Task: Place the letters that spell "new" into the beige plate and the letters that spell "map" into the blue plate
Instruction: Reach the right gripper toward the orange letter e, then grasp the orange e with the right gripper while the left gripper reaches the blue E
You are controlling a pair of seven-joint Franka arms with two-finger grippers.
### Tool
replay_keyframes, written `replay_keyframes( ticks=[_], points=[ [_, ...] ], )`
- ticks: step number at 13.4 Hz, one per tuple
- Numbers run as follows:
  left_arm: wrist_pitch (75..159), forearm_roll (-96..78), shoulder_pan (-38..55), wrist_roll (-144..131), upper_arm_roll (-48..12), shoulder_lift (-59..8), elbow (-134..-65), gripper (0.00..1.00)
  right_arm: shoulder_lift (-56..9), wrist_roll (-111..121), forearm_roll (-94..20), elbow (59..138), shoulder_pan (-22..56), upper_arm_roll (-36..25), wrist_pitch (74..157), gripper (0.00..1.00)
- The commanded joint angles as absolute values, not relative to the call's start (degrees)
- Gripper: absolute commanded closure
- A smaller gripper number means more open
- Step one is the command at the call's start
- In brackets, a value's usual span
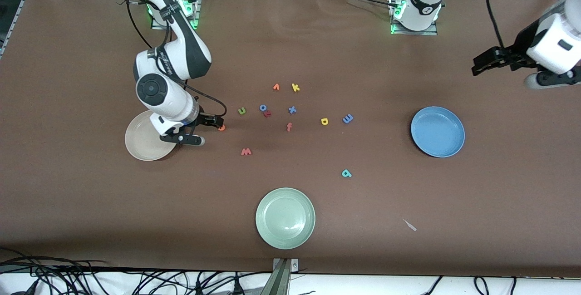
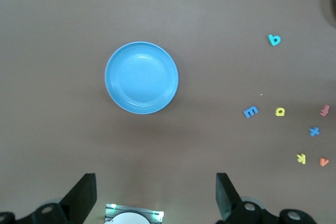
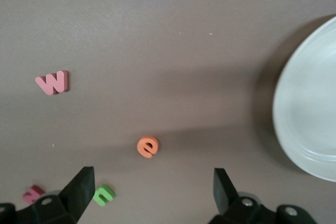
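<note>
So none of the six letters had made it onto a plate at this point. The orange e (image 1: 221, 127) sat on the tabletop just beside the beige plate (image 1: 140, 143), toward the left arm's end, and the right claw (image 1: 205, 130) hung low over it with its jaws spread wide and nothing in them. My guess is it was lined up to grab the e first because that's the shortest trip to the beige plate. The red w (image 1: 245, 151) lay a bit nearer the front camera and the green n (image 1: 242, 110) a bit farther from it.

For "map", the yellow a (image 1: 324, 121) and blue m (image 1: 347, 118) sat side by side between the letter cluster and the blue plate (image 1: 437, 131), with the teal p (image 1: 346, 173) nearer the camera. The left claw (image 2: 156, 198) was on the move up high near the blue plate, wide open and empty.

The front view half hid the e under the right claw. The right wrist view showed the e (image 3: 148, 147) clearly, not yet between the fingers (image 3: 81, 190). The left wrist view showed the blue plate (image 2: 141, 77) empty.
</note>
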State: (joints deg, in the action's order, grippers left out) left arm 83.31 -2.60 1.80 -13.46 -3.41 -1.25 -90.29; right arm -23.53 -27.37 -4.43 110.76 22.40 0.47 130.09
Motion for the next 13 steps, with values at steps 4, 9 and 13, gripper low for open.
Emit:
replay_keyframes(
  ticks=[4, 9, 13],
  points=[
    [102.5, -4.6, 2.2, -13.7, -8.5, 1.5, -108.2, 0.0, -27.5, -29.3, -5.3, 116.3, 23.6, 0.7, 143.5, 0.0],
    [112.5, -4.5, 2.5, -13.6, -13.7, 2.8, -119.7, 0.0, -29.2, -32.9, -5.3, 116.4, 23.8, 2.7, 143.6, 0.0],
    [112.1, -4.0, 2.5, -6.6, -13.7, 0.4, -120.9, 0.0, -30.1, -32.8, -5.2, 116.2, 23.9, 2.6, 143.7, 0.06]
  ],
)
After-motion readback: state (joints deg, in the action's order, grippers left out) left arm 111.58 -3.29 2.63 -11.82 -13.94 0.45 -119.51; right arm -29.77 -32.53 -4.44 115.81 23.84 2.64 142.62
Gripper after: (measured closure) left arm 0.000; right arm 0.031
